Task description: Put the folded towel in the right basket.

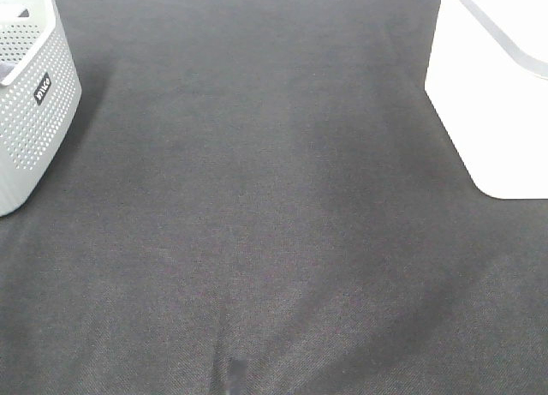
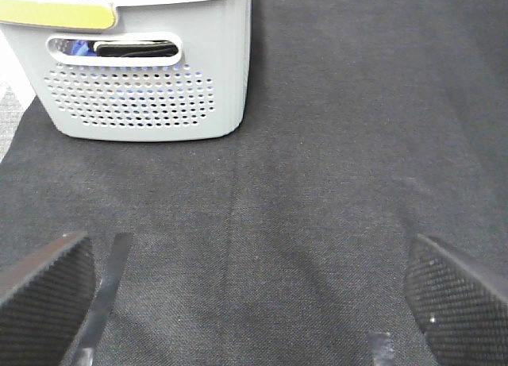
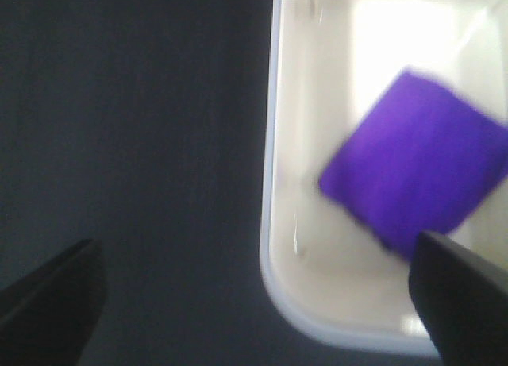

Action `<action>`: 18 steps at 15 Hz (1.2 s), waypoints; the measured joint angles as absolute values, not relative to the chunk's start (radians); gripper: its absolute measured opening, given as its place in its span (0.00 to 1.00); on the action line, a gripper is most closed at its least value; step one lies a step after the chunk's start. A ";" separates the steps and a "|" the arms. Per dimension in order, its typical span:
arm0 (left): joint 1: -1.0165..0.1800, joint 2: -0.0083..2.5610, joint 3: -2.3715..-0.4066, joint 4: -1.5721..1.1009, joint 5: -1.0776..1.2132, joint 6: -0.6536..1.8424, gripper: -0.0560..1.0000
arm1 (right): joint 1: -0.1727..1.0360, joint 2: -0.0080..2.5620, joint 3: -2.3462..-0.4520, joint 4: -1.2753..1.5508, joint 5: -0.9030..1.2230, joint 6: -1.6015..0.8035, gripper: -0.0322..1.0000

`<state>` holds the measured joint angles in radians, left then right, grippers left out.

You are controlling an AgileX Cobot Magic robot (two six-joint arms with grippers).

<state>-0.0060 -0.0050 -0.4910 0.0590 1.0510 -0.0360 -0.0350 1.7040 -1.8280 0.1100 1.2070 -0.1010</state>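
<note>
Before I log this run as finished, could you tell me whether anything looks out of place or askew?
Nothing stands out. The folded towel is inside the right basket, turned at an angle to its walls; that view is blurred. The grey perforated basket stands upright, and no spill or damage shows on the dark cloth.

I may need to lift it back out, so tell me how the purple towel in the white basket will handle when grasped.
Probably floppy: the folded towel is cloth, a flat square inside the right basket, so a pinched edge would likely droop and unfold. Likely light, small against the basket floor. Grip texture is blurred, cannot tell.
</note>
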 joint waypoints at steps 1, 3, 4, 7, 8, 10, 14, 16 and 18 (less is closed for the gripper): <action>-0.006 -0.005 -0.491 0.059 1.051 -0.036 0.99 | -0.035 1.585 -1.654 0.119 1.143 -0.120 0.98; -0.006 -0.005 -0.491 0.059 1.051 -0.036 0.99 | -0.035 1.311 -1.323 0.140 0.985 -0.153 0.98; -0.006 -0.005 -0.491 0.059 1.051 -0.036 0.99 | -0.035 1.178 -1.181 0.147 0.930 -0.158 0.98; -0.006 -0.005 -0.491 0.059 1.051 -0.036 0.99 | -0.035 0.785 -0.840 0.150 0.882 -0.158 0.98; -0.006 -0.005 -0.491 0.059 1.051 -0.036 0.99 | -0.035 0.676 -0.768 0.150 0.886 -0.158 0.98; -0.006 -0.005 -0.491 0.059 1.051 -0.036 0.99 | -0.035 0.466 -0.654 0.150 0.925 -0.158 0.98; -0.006 -0.005 -0.491 0.059 1.051 -0.036 0.99 | -0.035 0.211 -0.523 0.151 1.111 -0.156 0.98; -0.006 -0.005 -0.491 0.059 1.051 -0.036 0.99 | -0.035 0.164 -0.481 0.151 1.142 -0.155 0.98; -0.006 -0.005 -0.491 0.059 1.051 -0.036 0.99 | -0.035 0.120 -0.477 0.154 1.141 -0.155 0.98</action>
